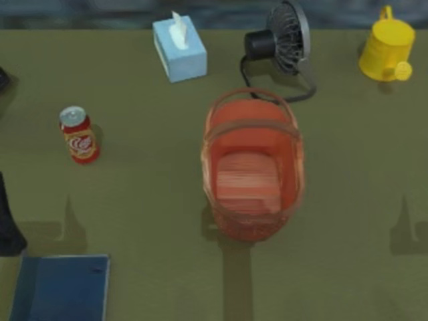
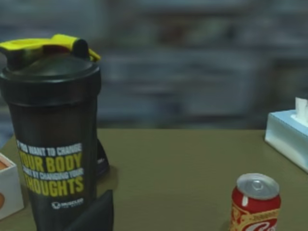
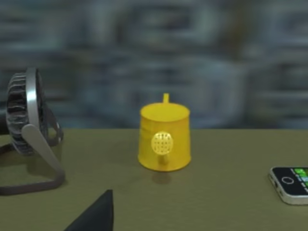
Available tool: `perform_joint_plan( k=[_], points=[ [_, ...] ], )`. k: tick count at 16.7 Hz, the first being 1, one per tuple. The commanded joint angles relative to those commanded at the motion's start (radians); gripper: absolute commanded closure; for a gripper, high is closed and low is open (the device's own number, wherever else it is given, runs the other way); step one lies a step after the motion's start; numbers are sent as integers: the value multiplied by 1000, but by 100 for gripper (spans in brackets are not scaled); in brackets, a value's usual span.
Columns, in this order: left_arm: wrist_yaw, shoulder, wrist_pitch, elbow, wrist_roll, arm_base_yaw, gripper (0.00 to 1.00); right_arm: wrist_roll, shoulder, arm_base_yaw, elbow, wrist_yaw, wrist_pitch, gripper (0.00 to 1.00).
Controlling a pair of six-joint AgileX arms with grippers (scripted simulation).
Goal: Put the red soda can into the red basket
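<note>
can (image 1: pixel 79 135): upright, left side of surface (image 1: pixel 147 194)
basket (image 1: pixel 252 167): centre, well apart from can
claws: state cannot be told

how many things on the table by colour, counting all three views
Red: 2, the red soda can and the red basket
Yellow: 1, watering can
Blue: 2, tissue box, notebook
Black: 4, fan, shaker bottle, phone, object behind the bottle
White: 1, box
Total: 10

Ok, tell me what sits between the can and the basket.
Nothing visible. In the top view the can stands upright at the table's left, the basket at the middle, and only bare table lies between them.
</note>
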Motion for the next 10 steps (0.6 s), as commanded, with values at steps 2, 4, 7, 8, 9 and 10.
perform_joint_plan(
  k=[2, 4, 7, 8, 9, 10],
  points=[
    [0, 0, 0, 0, 0, 0, 0, 0, 0, 0, 0, 0, 0, 0],
    [1, 30, -27, 28, 13, -3, 0, 0, 0, 0, 0, 0, 0, 0],
    [1, 156, -128, 143, 61, -14, 0, 0, 0, 0, 0, 0, 0, 0],
    [1, 218, -173, 198, 83, -18, 0, 0, 0, 0, 0, 0, 0, 0],
    [1, 292, -222, 262, 107, -23, 0, 0, 0, 0, 0, 0, 0, 0],
    [1, 375, -274, 334, 134, -28, 0, 0, 0, 0, 0, 0, 0, 0]
  ],
)
